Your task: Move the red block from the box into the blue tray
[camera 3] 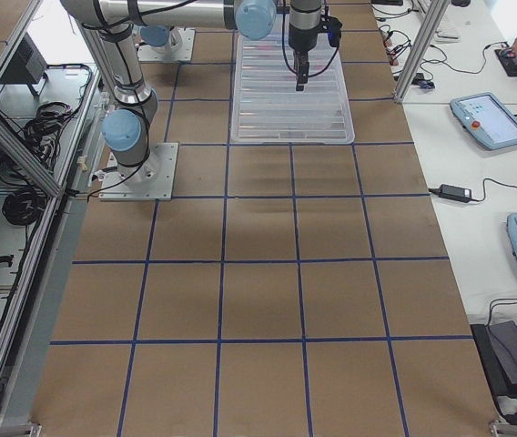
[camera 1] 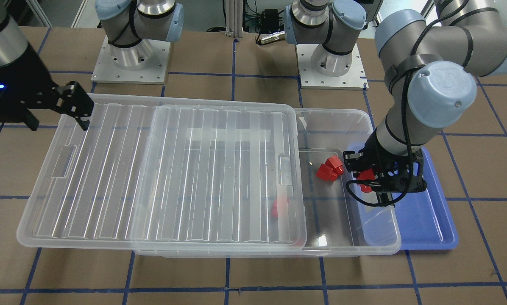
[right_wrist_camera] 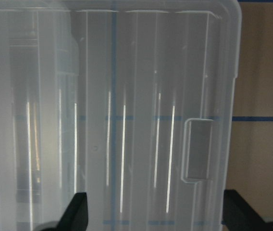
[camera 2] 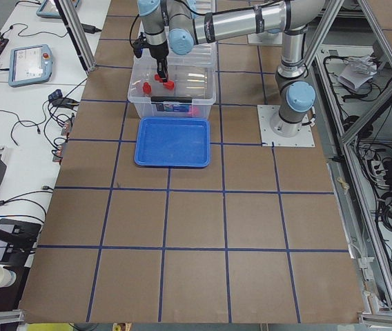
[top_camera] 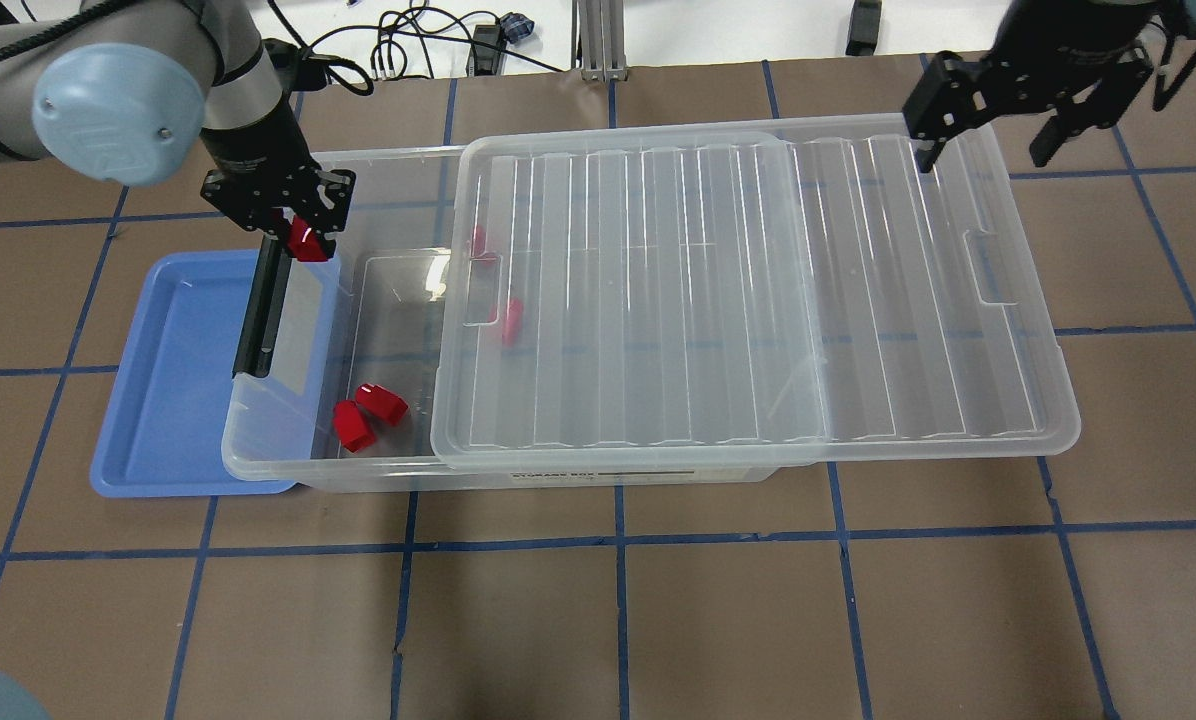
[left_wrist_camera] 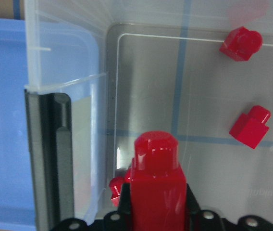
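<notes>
red block [left_wrist_camera: 155,178]: glossy plastic | box [top_camera: 358,468]: clear plastic | blue tray [top_camera: 173,380]: smooth plastic

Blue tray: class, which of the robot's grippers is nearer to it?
Left. The left gripper, holding a red block, hangs over the box end right beside the blue tray. The right gripper is open over the lid at its far end.
</notes>
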`<state>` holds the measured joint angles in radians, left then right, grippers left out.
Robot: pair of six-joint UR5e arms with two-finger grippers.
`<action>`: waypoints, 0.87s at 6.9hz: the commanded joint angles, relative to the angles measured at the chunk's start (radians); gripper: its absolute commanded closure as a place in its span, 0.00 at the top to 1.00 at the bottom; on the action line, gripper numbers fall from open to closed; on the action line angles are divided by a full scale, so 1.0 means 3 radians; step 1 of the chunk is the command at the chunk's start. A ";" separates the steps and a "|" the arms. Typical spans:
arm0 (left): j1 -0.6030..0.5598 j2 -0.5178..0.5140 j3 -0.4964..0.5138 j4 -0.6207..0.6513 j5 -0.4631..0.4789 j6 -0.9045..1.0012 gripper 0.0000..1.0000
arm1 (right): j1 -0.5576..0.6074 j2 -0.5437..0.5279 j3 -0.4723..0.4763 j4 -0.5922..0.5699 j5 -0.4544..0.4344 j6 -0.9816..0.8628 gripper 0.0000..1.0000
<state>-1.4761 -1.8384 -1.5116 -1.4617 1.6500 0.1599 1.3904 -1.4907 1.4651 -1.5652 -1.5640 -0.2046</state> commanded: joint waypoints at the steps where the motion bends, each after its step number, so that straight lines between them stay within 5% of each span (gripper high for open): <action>1: 0.0439 0.0008 -0.0033 0.0004 -0.0024 0.0824 0.01 | -0.0567 0.0060 0.0050 0.0012 -0.0022 -0.0706 1.00; 3: 0.0842 -0.0110 -0.0272 0.0172 -0.0196 0.1626 0.00 | -0.0824 0.0132 0.0508 -0.0435 -0.0149 -0.1102 1.00; 4: 0.0997 -0.0135 -0.0471 0.0517 -0.0274 0.1655 0.00 | -0.0830 0.0132 0.0819 -0.0828 -0.0252 -0.1098 1.00; 6: 0.1075 -0.0268 -0.0835 0.1142 -0.0239 0.1635 0.00 | -0.0830 0.0122 0.1047 -0.1015 -0.0257 -0.1097 1.00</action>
<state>-1.1732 -1.8950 -1.6990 -1.2249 1.5756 0.6513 1.1430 -1.4534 1.7387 -1.8315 -1.6326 -0.5318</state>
